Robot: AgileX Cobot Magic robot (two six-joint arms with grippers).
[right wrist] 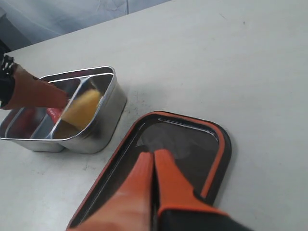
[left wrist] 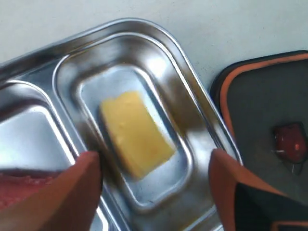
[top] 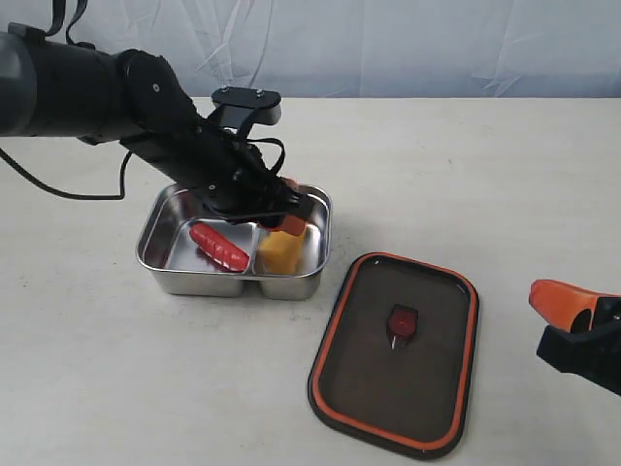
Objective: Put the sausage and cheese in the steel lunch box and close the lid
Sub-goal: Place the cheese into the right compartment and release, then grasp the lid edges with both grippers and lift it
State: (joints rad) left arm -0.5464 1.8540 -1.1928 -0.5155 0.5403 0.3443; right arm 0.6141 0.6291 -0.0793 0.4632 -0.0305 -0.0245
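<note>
We see even, bright light on the desk (top: 466, 175), with soft shadows. Glare streaks the steel lunch box (left wrist: 159, 67) in the left wrist view, where the cheese (left wrist: 136, 132) looks blurred.

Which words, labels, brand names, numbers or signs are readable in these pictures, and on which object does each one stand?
There are none to read.
The steel lunch box, the lid, the cheese and the sausage carry no print.
The lid's red valve shows no legible mark; it is small and blurred.
</note>
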